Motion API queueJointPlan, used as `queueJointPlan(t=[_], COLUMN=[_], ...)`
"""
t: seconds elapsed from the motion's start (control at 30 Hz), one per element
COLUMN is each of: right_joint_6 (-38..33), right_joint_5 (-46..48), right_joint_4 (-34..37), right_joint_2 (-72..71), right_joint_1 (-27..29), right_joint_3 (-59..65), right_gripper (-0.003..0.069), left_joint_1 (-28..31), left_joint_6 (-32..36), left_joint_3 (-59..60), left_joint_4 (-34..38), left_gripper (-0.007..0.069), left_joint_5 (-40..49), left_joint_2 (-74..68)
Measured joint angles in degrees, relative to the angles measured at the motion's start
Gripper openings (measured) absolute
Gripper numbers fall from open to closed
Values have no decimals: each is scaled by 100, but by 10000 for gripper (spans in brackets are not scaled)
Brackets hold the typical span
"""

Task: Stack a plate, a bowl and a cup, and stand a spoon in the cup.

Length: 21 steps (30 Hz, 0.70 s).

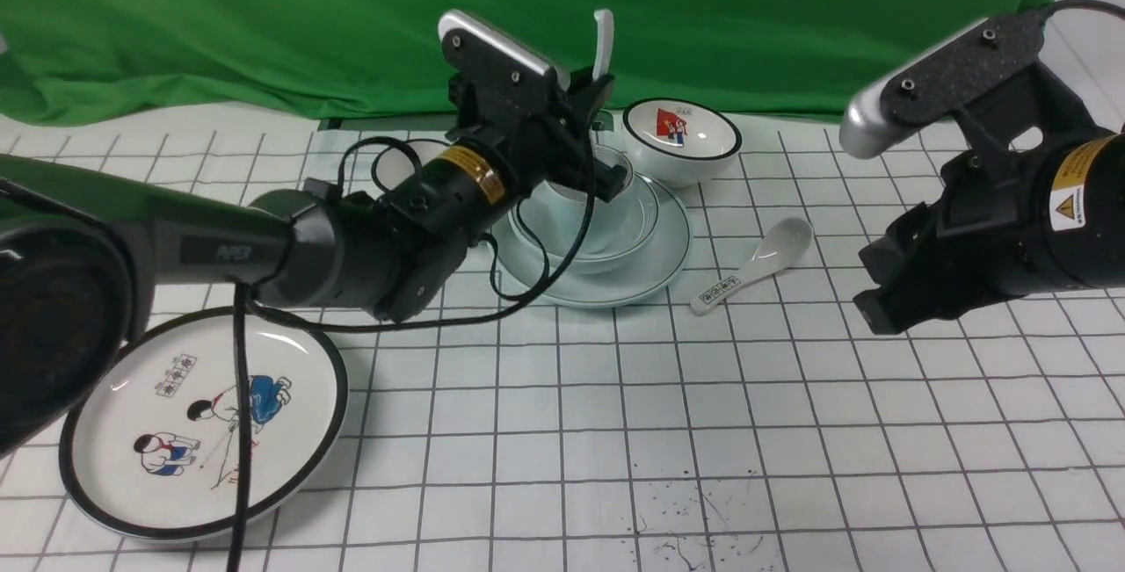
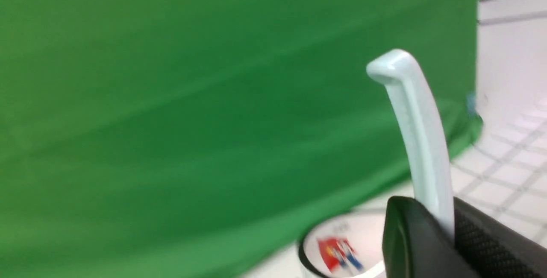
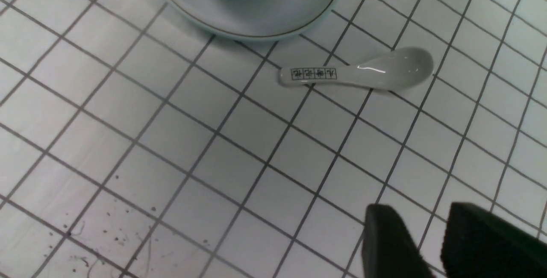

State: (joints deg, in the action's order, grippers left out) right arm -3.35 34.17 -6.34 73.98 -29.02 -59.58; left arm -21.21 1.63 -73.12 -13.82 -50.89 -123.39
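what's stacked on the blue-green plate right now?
The bowl sits on the plate, with the cup inside it. The left gripper, shut on the spoon, covers most of the cup; whether the scoop is inside is hidden.

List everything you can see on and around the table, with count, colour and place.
plate: one, pale blue-green, table centre, bottom of the stack
bowl: one, pale blue-green, on the plate
cup: one, pale blue-green, in the bowl, mostly hidden
spoon: one, plain white, held upright over the cup, lower end hidden
printed spoon: one, white with black marks, lying right of the plate
picture bowl: one, white with black rim, behind the stack
cartoon plate: one, white with black rim, near left
table: one, white with grid lines
backdrop: one, green, at the back
left end effector: one, black, shut on the spoon
right end effector: one, black, open, empty, right side
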Motion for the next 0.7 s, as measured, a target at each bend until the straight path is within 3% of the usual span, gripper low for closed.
queueJointPlan(t=[0.17, 0.23, 0.5, 0.67, 0.7], right_joint_6=[-66, -73, -98, -459, -676], right_joint_5=[-46, -52, 14, 653, 1005], right_joint_4=[0, 0, 0, -6, -51], right_joint_2=[0, 0, -6, -240, -469], right_joint_1=[0, 0, 0, 0, 0], right_joint_3=[0, 0, 0, -107, -219], right_gripper=[238, 238, 238, 218, 181], left_joint_1=[0, 0, -5, -5, -34], left_joint_6=[-6, -6, -77, -533, -824], left_joint_3=[0, 0, 0, 0, 0], left_joint_4=[-502, -576, -584, -609, -657], left_gripper=[20, 64, 360, 404, 376], left_joint_5=[121, 258, 777, 2324, 3422], left_joint_2=[-144, -156, -5, 861, 1352])
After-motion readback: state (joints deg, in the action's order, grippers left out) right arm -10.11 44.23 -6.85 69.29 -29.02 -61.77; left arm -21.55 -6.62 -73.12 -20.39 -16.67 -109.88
